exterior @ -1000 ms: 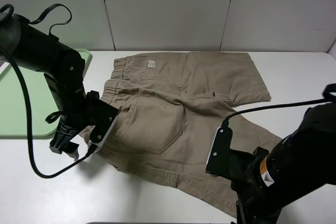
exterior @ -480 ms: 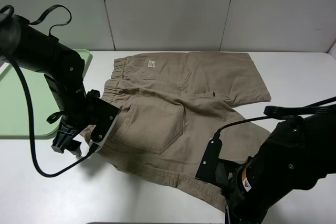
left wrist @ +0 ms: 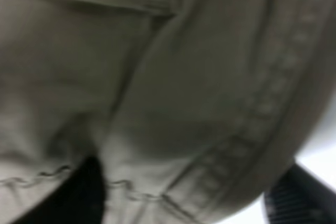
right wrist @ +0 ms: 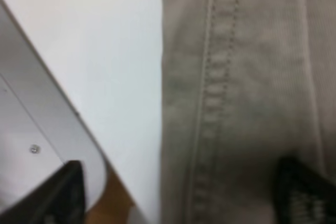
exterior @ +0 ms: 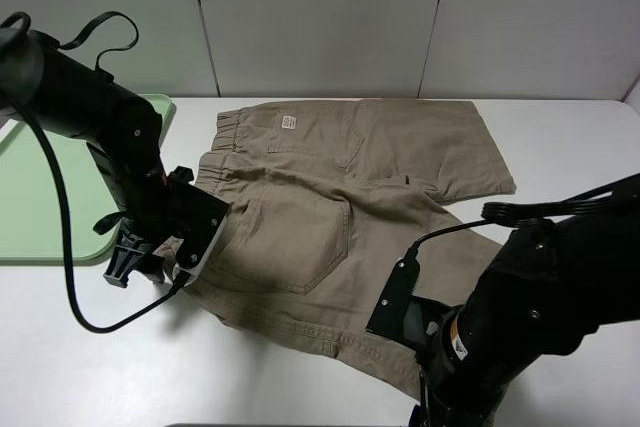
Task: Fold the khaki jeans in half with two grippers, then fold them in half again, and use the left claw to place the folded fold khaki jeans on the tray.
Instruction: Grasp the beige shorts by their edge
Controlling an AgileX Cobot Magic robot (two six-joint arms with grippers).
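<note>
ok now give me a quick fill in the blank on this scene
1. The tray is pale ____.
2. In the high view the tray lies to the ____ of the khaki jeans.
3. The small label on the jeans is ____.
Missing words: green; left; white

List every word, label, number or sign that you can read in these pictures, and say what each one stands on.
White label on the back pocket of the khaki jeans: there is print, but it is too small to read.
Orange-and-white sticker on the right arm: too small to read.
Both wrist views: no text at all.
</note>
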